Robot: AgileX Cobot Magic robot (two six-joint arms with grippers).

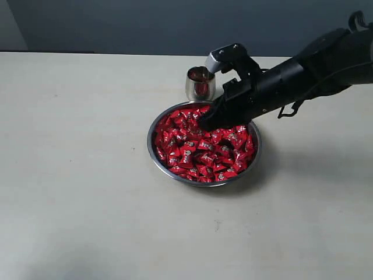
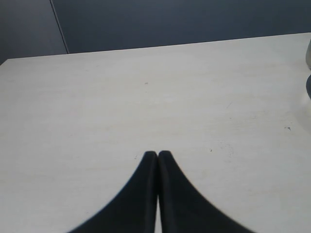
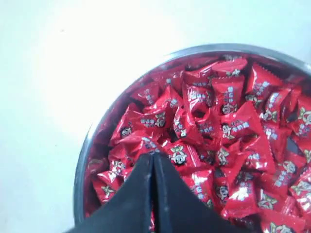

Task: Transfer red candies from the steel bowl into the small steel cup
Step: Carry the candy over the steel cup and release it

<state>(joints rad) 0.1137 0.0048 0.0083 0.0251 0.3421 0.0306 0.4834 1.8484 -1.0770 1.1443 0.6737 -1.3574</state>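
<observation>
A pale table (image 1: 70, 175) carries everything. The right arm (image 1: 303, 70) reaches in low from the right side of the exterior view, slanting down to the bowl (image 1: 152, 146). The bowl sits mid-table and the cup (image 1: 200, 83) stands upright just beyond its far rim, close to touching it. Red shows in the cup's mouth; whether that is candy or reflection I cannot tell.

The candies (image 1: 201, 149) fill the bowl in a loose heap, wrappers pointing every way, so no single long axis governs the pile.

The right gripper (image 1: 205, 123) has its tips raised above the heap at the far side of the bowl, the side nearest the cup. In the right wrist view its fingers (image 3: 146, 184) are clenched, pads meeting with no gap and a red candy pinched at the tips, its wrapper showing just beyond them. Candies lie directly under and just ahead of the tips.

The left gripper (image 2: 158, 154) is also clenched, but on nothing, hanging over bare table well apart from the bowl. The right arm is plainly the nearer one, and from its tips the cup lies a short way over the far rim.
</observation>
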